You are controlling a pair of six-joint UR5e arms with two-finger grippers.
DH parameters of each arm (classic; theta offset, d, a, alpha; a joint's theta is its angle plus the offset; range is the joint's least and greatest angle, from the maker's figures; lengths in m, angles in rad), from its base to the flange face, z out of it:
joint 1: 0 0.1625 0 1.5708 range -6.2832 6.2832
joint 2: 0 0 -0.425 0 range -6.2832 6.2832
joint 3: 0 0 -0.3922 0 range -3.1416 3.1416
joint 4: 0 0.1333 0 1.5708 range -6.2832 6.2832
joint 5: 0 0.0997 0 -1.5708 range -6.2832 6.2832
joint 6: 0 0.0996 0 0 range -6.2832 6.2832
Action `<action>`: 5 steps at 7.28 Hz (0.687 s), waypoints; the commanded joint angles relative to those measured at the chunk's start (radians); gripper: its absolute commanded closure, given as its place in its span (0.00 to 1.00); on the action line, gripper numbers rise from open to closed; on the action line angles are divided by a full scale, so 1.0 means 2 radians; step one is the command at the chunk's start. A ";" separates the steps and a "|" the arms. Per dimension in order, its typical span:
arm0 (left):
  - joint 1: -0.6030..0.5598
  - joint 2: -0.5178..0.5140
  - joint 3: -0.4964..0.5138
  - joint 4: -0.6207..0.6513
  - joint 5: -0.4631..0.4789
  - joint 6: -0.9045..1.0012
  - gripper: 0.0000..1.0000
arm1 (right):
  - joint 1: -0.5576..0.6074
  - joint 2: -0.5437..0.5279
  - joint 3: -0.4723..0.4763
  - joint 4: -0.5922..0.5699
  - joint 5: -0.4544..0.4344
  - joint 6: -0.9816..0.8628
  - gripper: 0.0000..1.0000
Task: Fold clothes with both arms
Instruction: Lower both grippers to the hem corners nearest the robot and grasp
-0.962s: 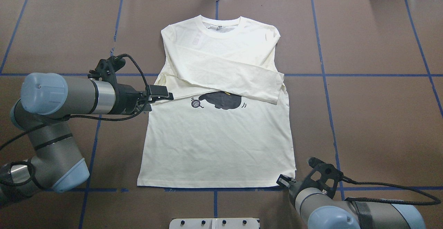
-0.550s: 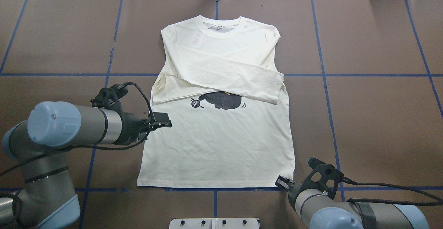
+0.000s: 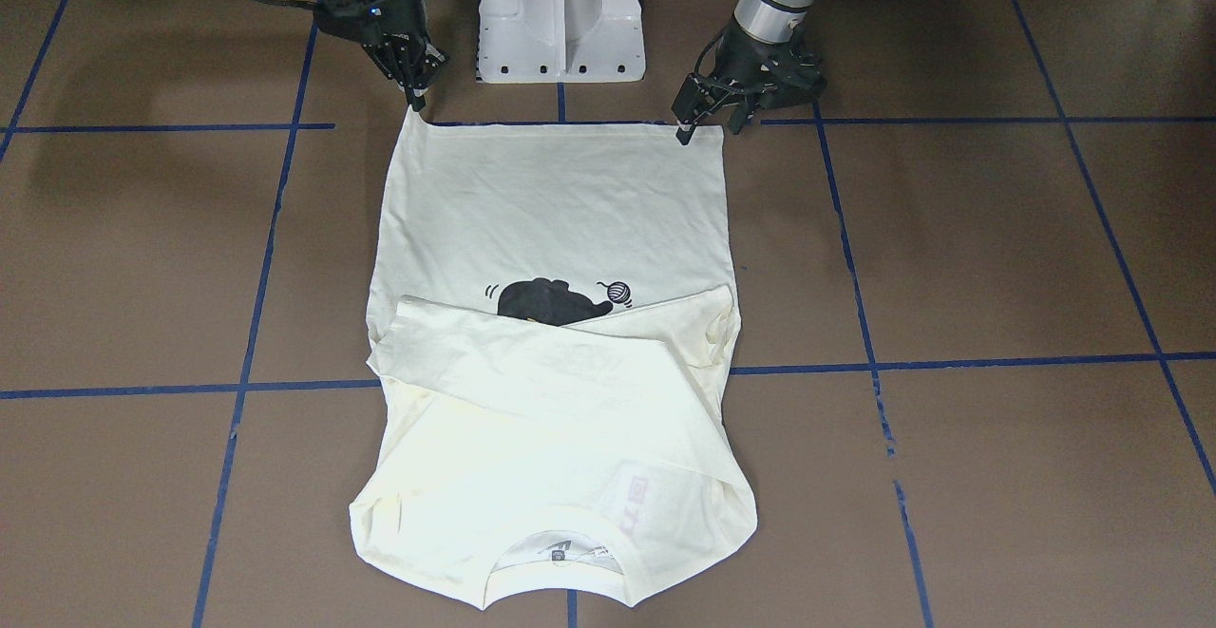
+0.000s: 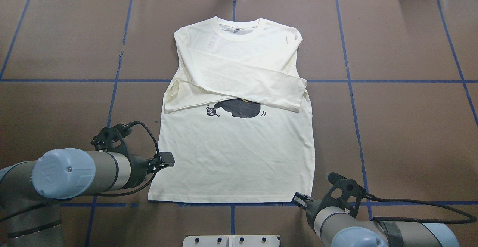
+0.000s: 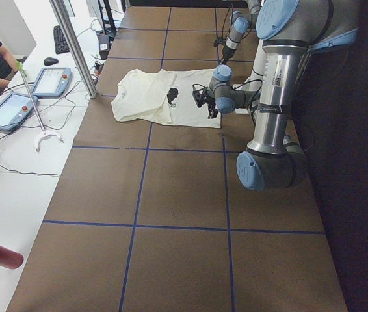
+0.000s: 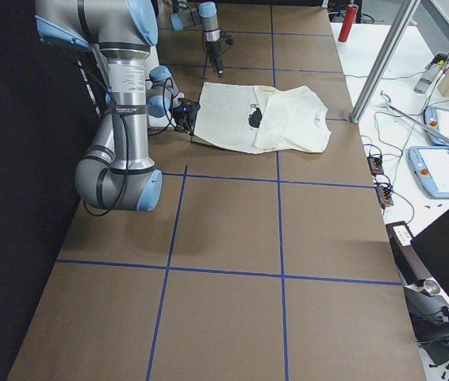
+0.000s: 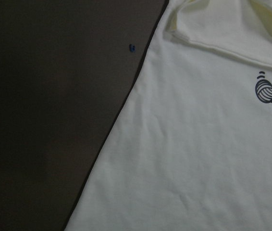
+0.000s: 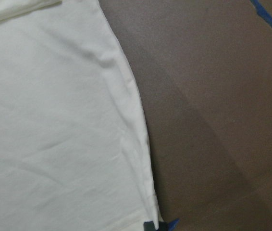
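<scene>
Brown table (image 4: 410, 127), one T-shirt (image 4: 239, 157), two arms (image 4: 93, 170) (image 4: 328, 217): left jaws open, right jaws pinching hem.

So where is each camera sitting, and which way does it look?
Front-facing: across the table, facing the robot, looking down; T-shirt, left end effector and right end effector show.
Overhead: behind the robot, looking forward and down; left arm, right arm enter below.
Exterior left: table's end; left arm nearest.
Exterior right: opposite end; right arm nearest.
Left wrist: down on shirt edge, yarn-ball print; no robot.
Right wrist: down on the hem corner.
Shared: front-facing and overhead show the cat print.
</scene>
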 commanded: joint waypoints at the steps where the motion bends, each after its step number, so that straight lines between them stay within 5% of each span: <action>1: 0.031 0.001 0.000 0.034 0.028 -0.012 0.28 | 0.005 0.002 -0.001 0.001 0.001 -0.003 1.00; 5: 0.043 0.019 0.002 0.052 0.030 -0.012 0.29 | 0.008 0.002 -0.001 0.001 0.001 -0.011 1.00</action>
